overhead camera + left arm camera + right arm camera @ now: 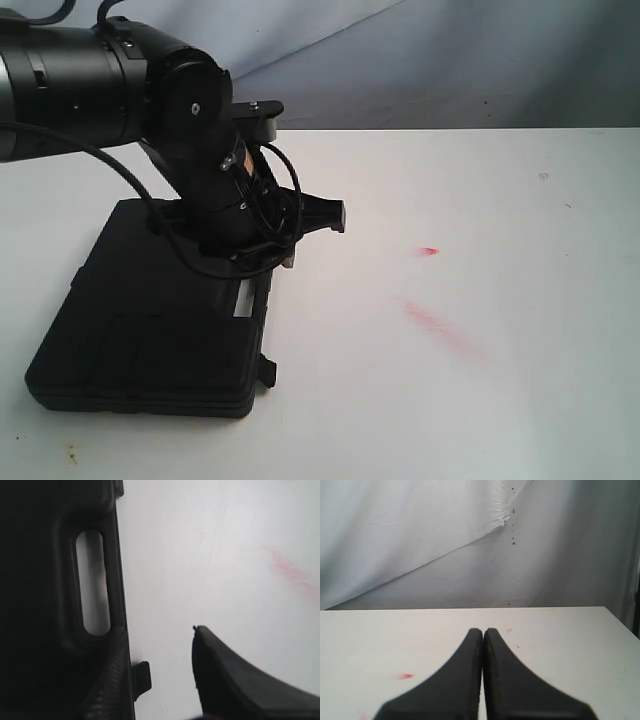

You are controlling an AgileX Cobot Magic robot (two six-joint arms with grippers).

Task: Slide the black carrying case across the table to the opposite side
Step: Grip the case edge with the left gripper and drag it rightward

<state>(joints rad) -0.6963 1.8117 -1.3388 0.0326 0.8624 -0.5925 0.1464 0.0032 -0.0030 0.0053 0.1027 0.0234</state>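
The left arm (190,130) covers the far right corner of the black carrying case (140,330) and itself runs off the picture's left edge. In the left wrist view the case is cut off on three sides and too dark for detail; two fingers show, their bases cut off.

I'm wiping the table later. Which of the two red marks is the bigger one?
The faint diagonal red streak, lower in the exterior view. The other red mark is a small, brighter dab above it.
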